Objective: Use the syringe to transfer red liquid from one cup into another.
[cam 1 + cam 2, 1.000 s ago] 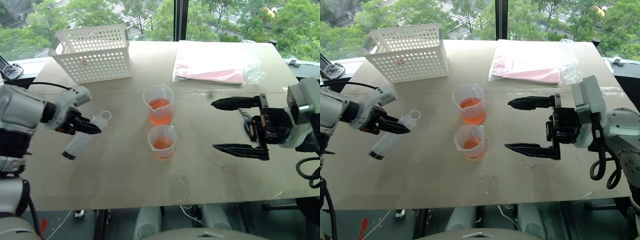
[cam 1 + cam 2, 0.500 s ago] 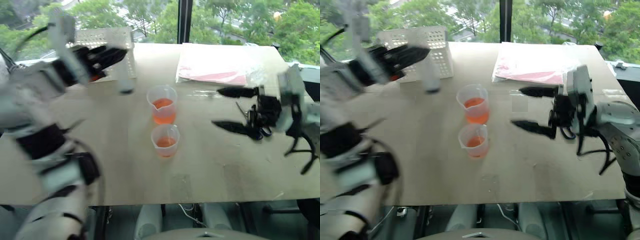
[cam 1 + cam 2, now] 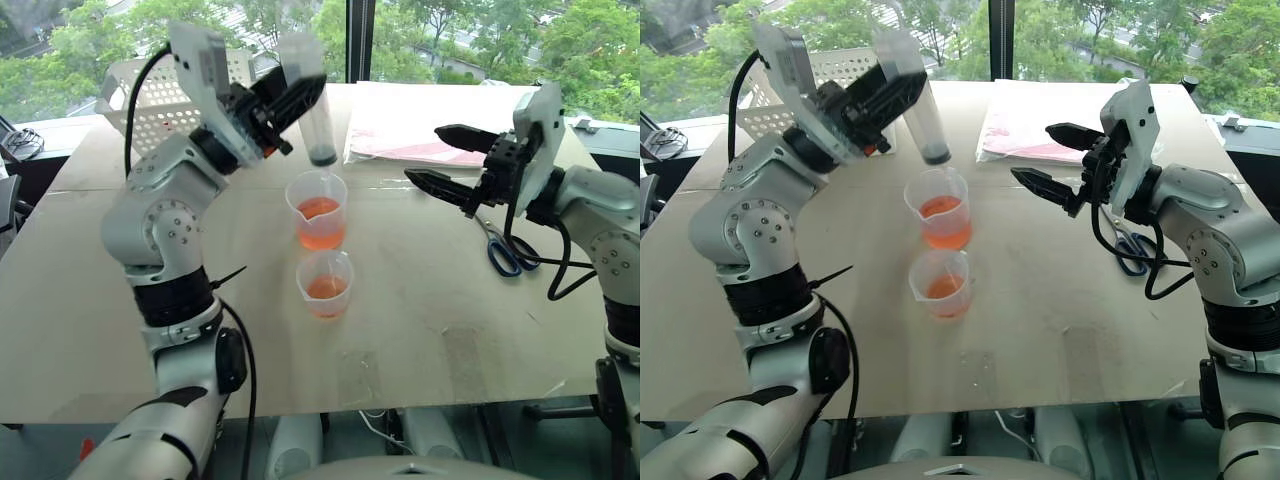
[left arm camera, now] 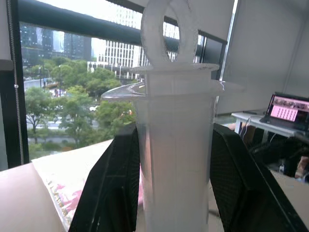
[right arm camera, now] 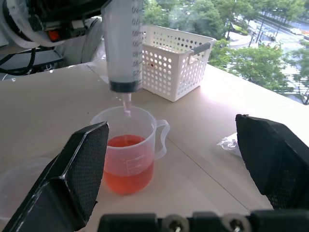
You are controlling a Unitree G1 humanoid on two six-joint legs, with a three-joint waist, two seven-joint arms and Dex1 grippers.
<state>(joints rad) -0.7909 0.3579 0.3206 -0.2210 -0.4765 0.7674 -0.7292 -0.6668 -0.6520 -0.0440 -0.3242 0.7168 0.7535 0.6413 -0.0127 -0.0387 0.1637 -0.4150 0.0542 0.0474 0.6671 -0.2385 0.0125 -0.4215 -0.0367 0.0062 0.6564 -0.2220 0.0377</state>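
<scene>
clear syringe (image 3: 309, 112) clamped in left jaws over beaker (image 3: 318, 211), right jaws wide

We took the taller cup (image 3: 320, 209) as our mark. Straight above it the way was blocked: the syringe (image 3: 312, 115), clamped in the left end effector (image 3: 290, 100), stood tip-down over its mouth. Just nearer us, the shorter cup (image 3: 325, 283) closed that side. Behind and to the left stood the white basket (image 3: 160, 95). To the right lay bare worktop (image 3: 420, 290), where the right end effector (image 3: 445, 160) hung with fingers apart; beyond it lay scissors (image 3: 500, 250).
</scene>
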